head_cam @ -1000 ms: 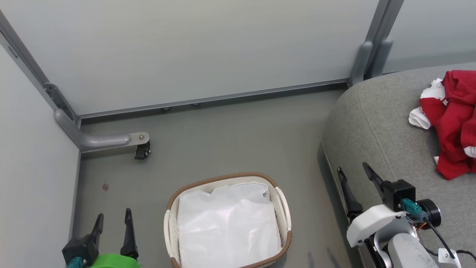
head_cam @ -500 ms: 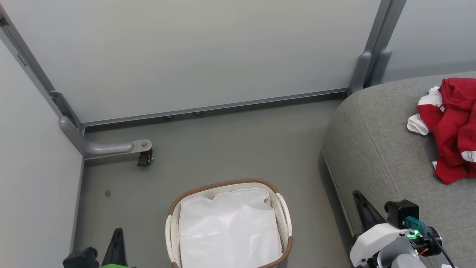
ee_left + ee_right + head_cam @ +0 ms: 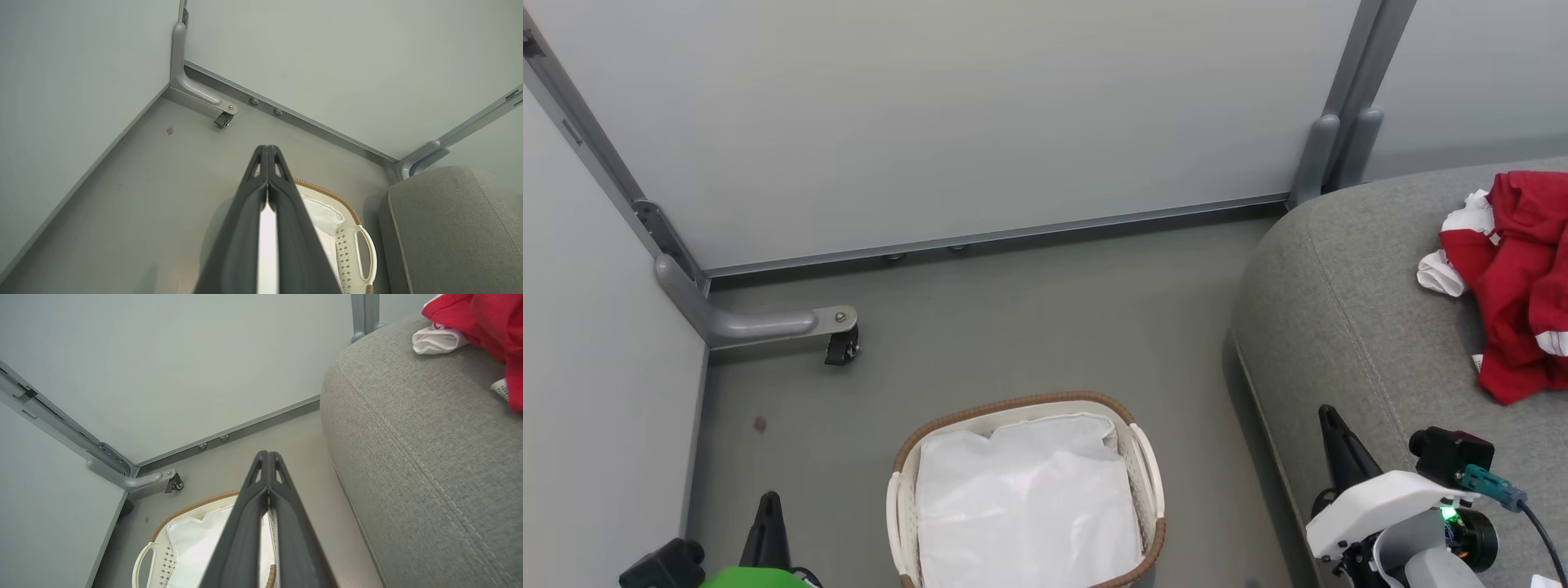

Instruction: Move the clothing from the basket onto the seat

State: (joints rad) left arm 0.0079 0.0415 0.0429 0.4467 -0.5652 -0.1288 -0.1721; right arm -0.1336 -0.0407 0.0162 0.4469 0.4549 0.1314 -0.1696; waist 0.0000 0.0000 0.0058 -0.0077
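Both arms sit low: the left gripper (image 3: 768,506) beside the basket (image 3: 1013,402), the right gripper (image 3: 1331,420) at the left edge of the seat (image 3: 1356,310). Each has its fingers pressed together on nothing (both wrist views show the tips meeting). The basket holds a white liner (image 3: 1025,490). Farther off, the clothing (image 3: 1515,278) lies crumpled, red with white, on the seat. The left wrist view shows the basket's side handle (image 3: 373,261); the right wrist view shows the seat's stitched seam (image 3: 412,458).

Grey floor (image 3: 1029,310) bearing the basket (image 3: 1013,403), grey seat (image 3: 1356,310) bearing crumpled red clothing (image 3: 1515,278)
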